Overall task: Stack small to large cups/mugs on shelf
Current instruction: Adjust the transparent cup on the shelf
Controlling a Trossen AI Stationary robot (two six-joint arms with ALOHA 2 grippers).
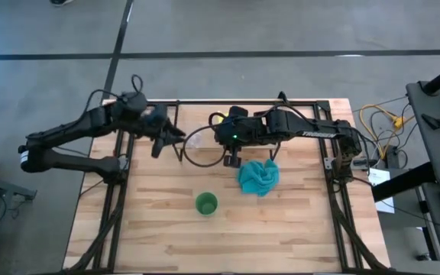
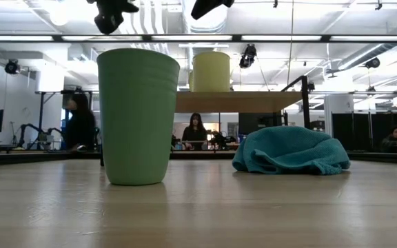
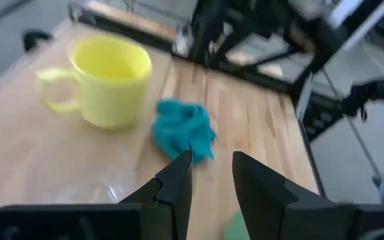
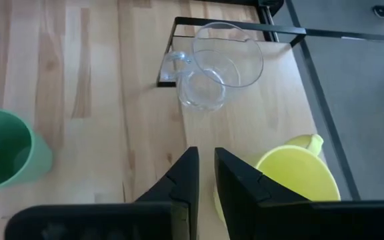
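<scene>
High view: both arms over the shelf (image 1: 296,107) at the worktop's (image 1: 166,229) far edge; left gripper (image 1: 166,140) and right gripper (image 1: 231,156) near each other, so a clash is the main risk. Green cup (image 1: 206,203) stands alone mid-worktop, well apart from both, teal cloth (image 1: 258,177) beside it. Low view: yellow mug (image 2: 211,71) upright on the shelf, green cup in front, off it. Left wrist: jaws slightly spread, empty; mug ahead. Right wrist: jaws nearly together, pinching nothing; glass cup (image 4: 220,63) upright ahead; mug just beside.
</scene>
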